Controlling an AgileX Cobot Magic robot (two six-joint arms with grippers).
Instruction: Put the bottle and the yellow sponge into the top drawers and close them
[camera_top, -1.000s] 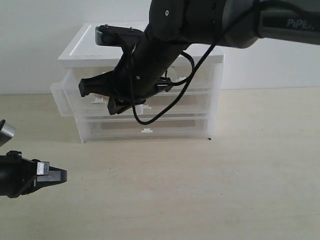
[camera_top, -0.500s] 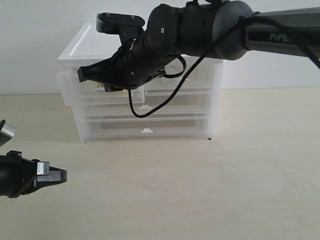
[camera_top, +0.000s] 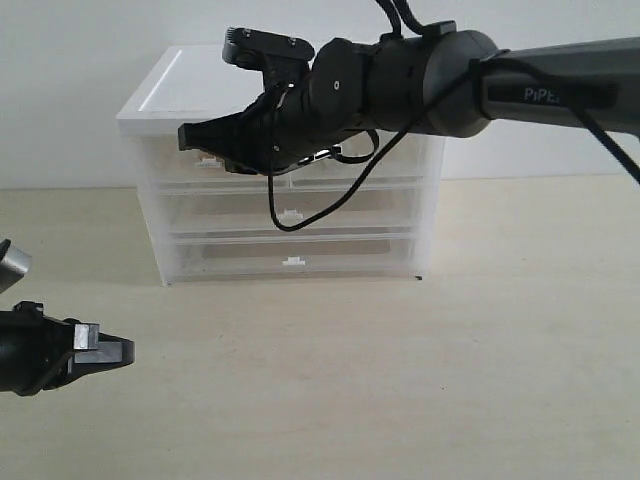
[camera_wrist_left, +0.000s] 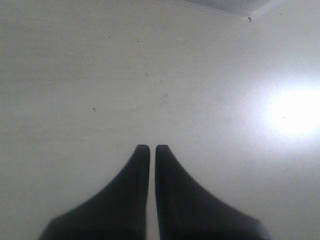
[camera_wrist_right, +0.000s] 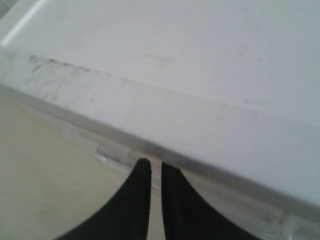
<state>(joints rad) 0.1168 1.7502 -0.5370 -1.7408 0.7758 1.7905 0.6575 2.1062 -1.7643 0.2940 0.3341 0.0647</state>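
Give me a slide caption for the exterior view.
Right gripper, shut, at the flush front of the top left drawer of the cabinet; left gripper low over the table.

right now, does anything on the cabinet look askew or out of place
Nothing stands out. The cabinet sits square and the drawers in view look shut flush; the right arm hides part of the top right drawer.

We see the left gripper (camera_wrist_left: 148, 148), its dark fingers (camera_wrist_left: 120, 200) nearly touching. Beyond the tips, pale tabletop (camera_wrist_left: 100, 75) shows a glare patch (camera_wrist_left: 295, 112).
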